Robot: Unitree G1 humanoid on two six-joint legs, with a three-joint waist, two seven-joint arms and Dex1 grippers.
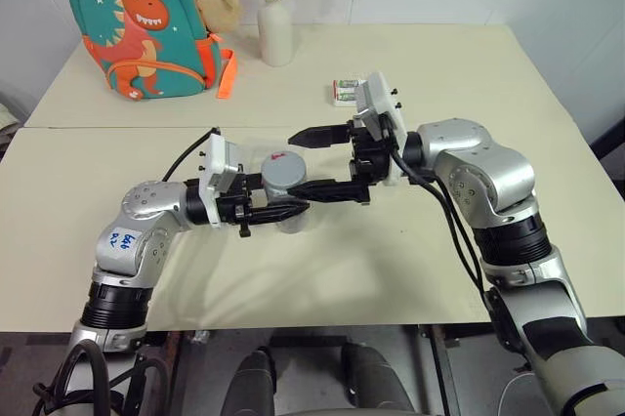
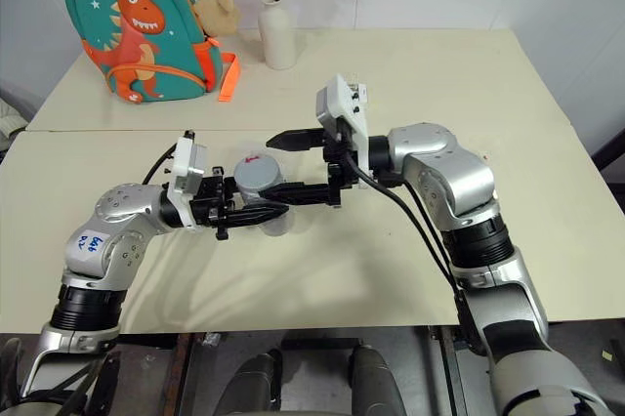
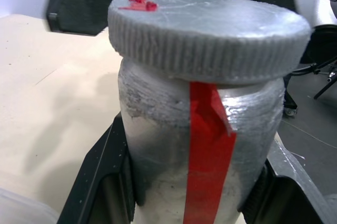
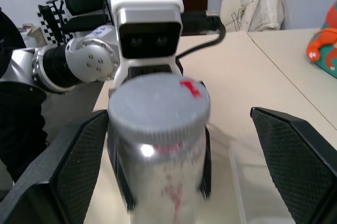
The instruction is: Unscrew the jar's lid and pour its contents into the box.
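My left gripper is shut on the body of the small clear jar, which it holds upright above the table's middle. A red strip runs down the jar's side. The grey ribbed lid sits on top of the jar, with a red mark on it. My right gripper comes in level from the right and is open, one finger on each side of the lid and neither touching it. The contents are hidden behind the jar's cloudy wall. A faint clear rim on the table beside the jar may be the box.
At the back left of the far table stand a teal dinosaur backpack, a plush toy and a white vase with flowers. A small white-green packet lies behind my right gripper. The table's front edge is close below my arms.
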